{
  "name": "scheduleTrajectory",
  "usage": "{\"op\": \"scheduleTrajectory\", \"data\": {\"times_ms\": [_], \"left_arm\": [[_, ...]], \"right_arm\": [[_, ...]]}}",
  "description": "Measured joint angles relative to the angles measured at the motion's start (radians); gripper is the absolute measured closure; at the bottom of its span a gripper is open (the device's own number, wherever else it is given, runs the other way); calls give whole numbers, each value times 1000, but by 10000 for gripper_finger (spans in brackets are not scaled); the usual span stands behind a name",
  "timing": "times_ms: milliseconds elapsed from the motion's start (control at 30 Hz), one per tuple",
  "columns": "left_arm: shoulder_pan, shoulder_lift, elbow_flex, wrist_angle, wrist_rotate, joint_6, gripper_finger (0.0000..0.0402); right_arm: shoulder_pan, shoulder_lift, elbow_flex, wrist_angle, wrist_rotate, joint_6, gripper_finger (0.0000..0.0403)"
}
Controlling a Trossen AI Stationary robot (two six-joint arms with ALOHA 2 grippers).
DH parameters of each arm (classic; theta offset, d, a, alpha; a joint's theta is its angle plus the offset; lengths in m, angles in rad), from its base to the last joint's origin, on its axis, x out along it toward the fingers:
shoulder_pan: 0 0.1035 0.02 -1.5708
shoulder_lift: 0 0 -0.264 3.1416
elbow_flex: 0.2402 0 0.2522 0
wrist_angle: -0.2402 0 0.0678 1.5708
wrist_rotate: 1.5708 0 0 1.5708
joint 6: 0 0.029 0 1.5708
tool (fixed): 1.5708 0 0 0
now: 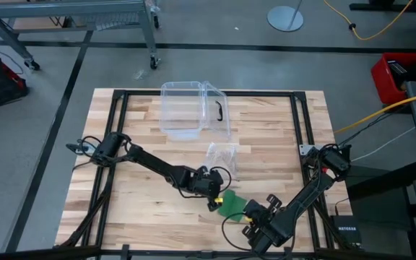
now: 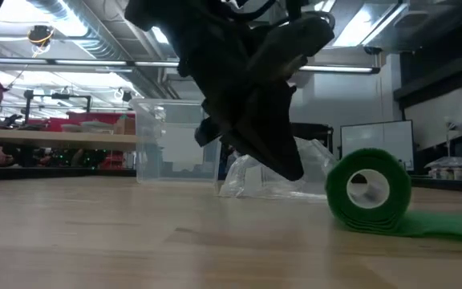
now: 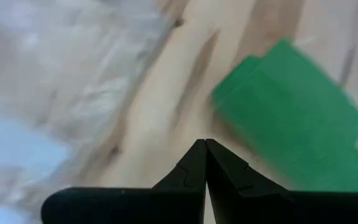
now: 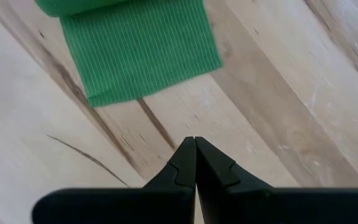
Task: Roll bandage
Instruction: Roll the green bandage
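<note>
Your left gripper (image 1: pixel 214 204) sat low over the wooden table (image 1: pixel 143 217), toward its front edge, with its fingers (image 3: pixel 191 167) pressed together and nothing between them. Its tip was just beside the bandage (image 1: pixel 231 205), on that arm's side; whether it touched the cloth could not be told. Behind it you had the clear plastic box (image 1: pixel 193 110) standing well back on the table, and the crinkly clear wrapper (image 1: pixel 222 154) lying between the box and the bandage.

The bandage was mostly wound into a stubby green roll (image 2: pixel 368 190) lying on its side, its hollow core facing the low camera, with a short flat tail (image 4: pixel 142 53) still spread on the wood.

Your right gripper (image 1: pixel 252 217) was just past the tail's free end, its fingers (image 4: pixel 185 163) also closed tight together on nothing, clear of the cloth.
</note>
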Motion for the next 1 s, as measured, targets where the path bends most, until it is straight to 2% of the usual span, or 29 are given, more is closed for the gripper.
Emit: {"op": "scheduleTrajectory", "data": {"times_ms": [200,333,500,600,733,1000], "left_arm": [[-16,97,0,226,186,-73,401],[-25,112,0,295,193,-93,402],[-29,107,17,402,216,-43,402],[-29,105,48,405,263,-16,402],[-30,105,65,441,317,124,402],[-20,104,76,435,307,115,402]], "right_arm": [[0,0,0,4,1,-1,398],[0,0,0,5,1,-1,398],[0,0,0,5,26,-2,398],[-1,0,0,4,28,-2,398],[-1,0,0,1,27,-3,398],[17,0,0,-43,-10,5,398]]}}
